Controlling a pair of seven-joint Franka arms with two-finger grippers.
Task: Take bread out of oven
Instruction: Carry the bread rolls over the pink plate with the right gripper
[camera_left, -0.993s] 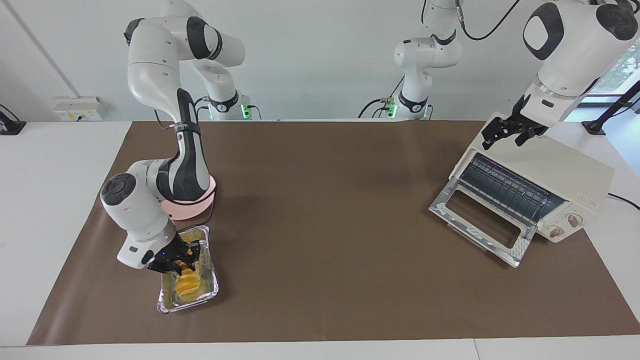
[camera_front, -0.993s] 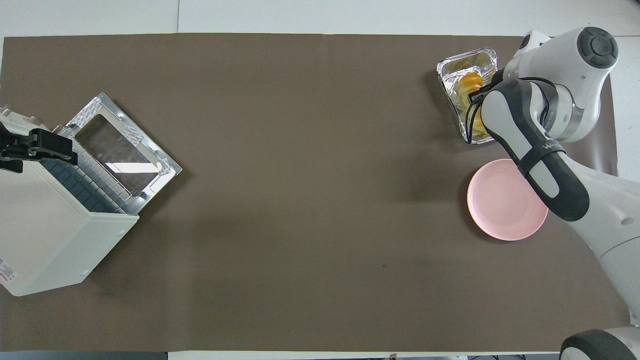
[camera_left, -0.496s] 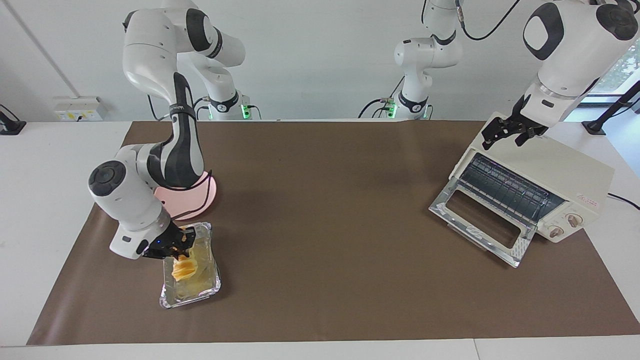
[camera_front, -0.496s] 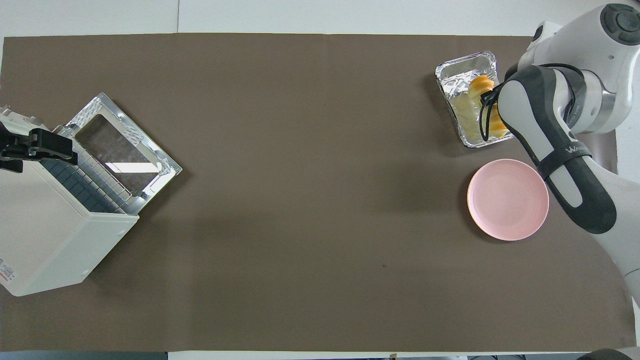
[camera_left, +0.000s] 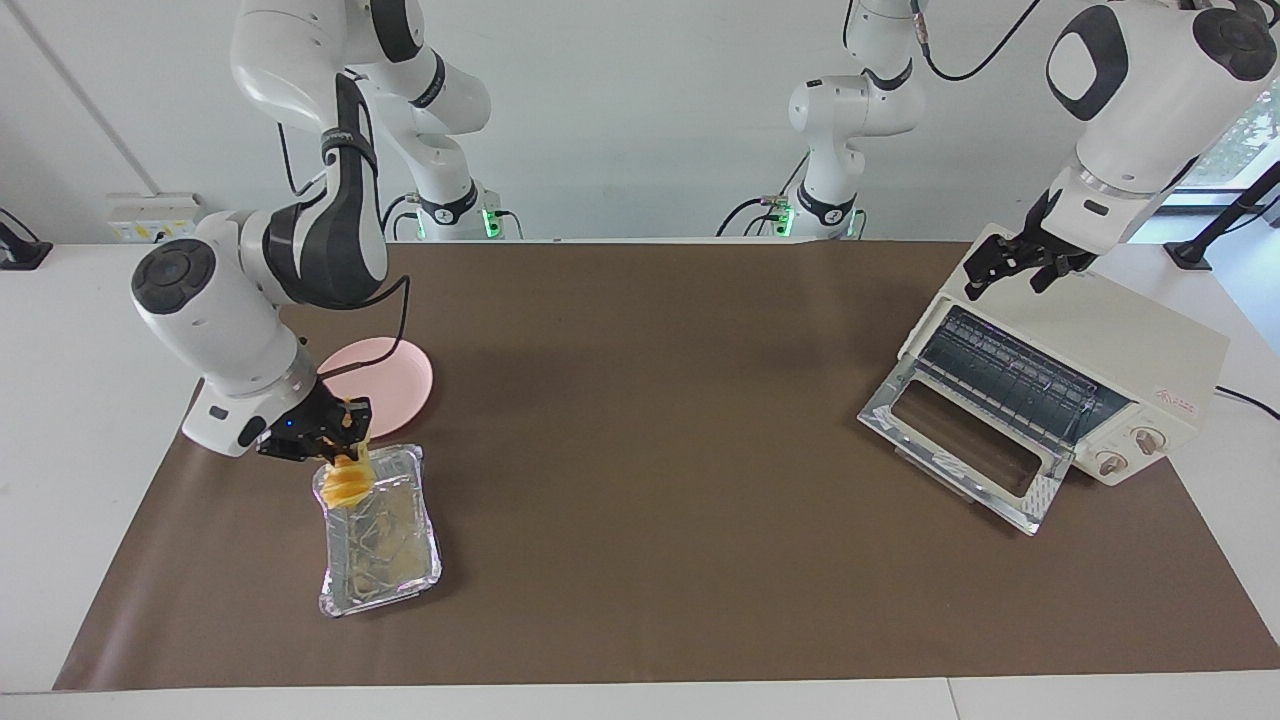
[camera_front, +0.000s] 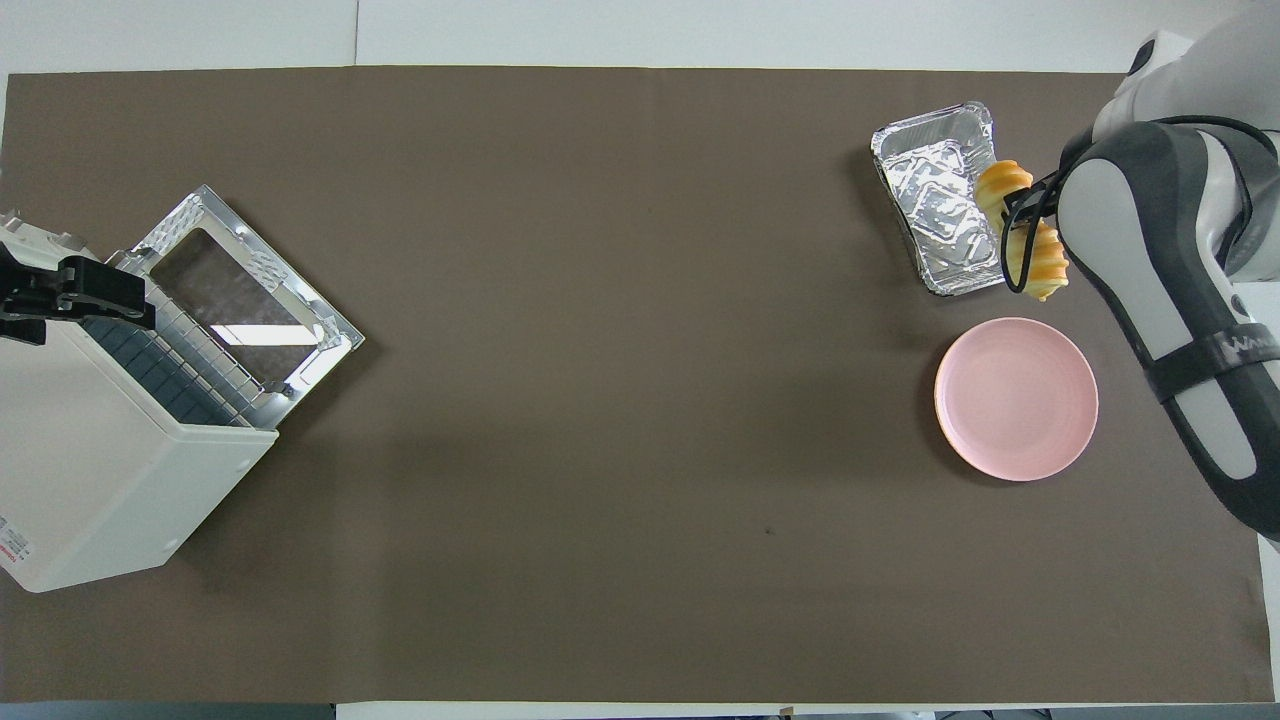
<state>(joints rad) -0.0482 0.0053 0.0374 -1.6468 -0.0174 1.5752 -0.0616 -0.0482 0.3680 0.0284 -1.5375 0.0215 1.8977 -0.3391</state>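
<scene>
While the bench (camera_left: 640, 640) lies under a brown mat, the oven (camera_left: 1060, 385) sits at the left arm's end: cream-white box, set askew, two round knobs on its front panel. Its shiny-framed glass door (camera_left: 965, 455) hangs fully dropped open, wire rack visible inside, no loaf on it.

Left pincer (camera_left: 1010, 272) hovers over the oven's top corner near the door hinge, fingers spread, nothing between them; that arm waits.

Pink plate (camera_front: 1016, 399) at the right arm's end, bare. Foil tray (camera_front: 940, 205) lies just beside it, farther from the robots, crinkled silver, nothing in it.

Right pincer (camera_left: 335, 440) is up in the air over the tray's edge nearest the plate, clenched on the bread (camera_front: 1030, 245). Loaf is lifted clear of the tray, tilted, one end hanging down below the fingers in the facing view.

Bread itself: small, elongated, golden-orange, glossy, with crosswise ridges like stacked slices; paler yellow in the grooves. From overhead it lies along the tray's right-hand rim, a black cable looping across its middle.
</scene>
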